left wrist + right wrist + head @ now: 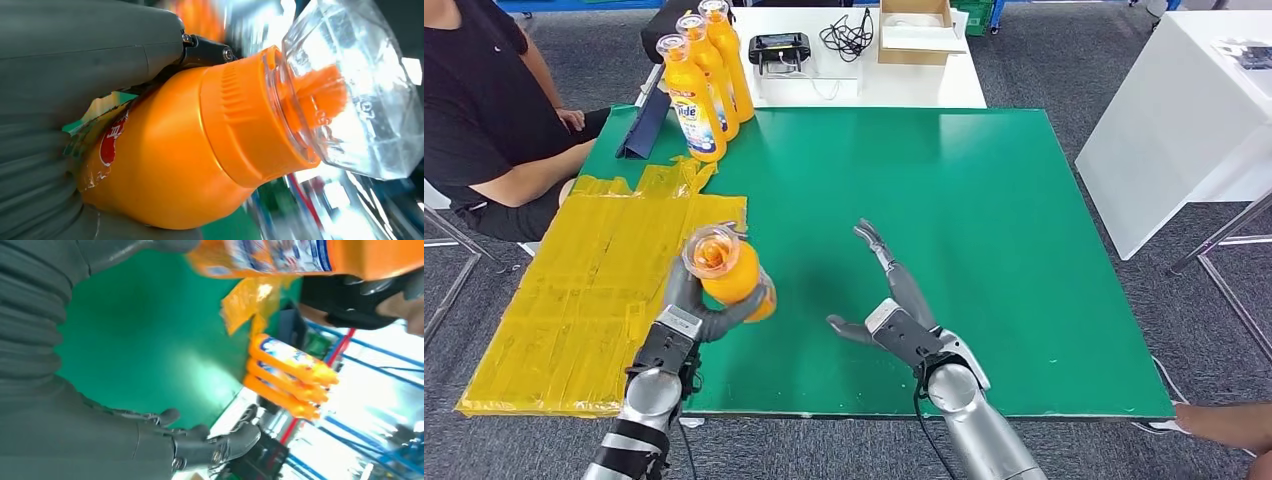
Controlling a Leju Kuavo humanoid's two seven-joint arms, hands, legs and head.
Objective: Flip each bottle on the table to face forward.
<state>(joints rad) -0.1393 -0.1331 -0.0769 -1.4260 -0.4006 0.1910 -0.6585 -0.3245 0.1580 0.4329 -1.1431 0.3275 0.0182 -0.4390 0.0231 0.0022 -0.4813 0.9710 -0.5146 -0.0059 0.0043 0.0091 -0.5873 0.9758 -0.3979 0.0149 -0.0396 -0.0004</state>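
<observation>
While the left hand [692,312] sits lower left of the head view, its fingers are wrapped around an orange bottle [727,272], held above the near-left part of the green table [984,200], right at the edge of the yellow taped sheet [584,300]. Clear cap [711,250] points up toward the camera. Left wrist view: orange body [165,165], ribbed collar, clear cap [360,90], partly visible red label, grey thumb across the body. Right hand [892,305] lower center, fingers spread apart, holding nothing, apart from the bottle; dark fingers [215,450] over green in the right wrist view. Three more orange bottles [707,75] stand in a row upper left, at the table's far-left corner. Person in black top [474,100] seated at upper left edge. White table [874,70] behind, with a cardboard box [916,30] and cables.
</observation>
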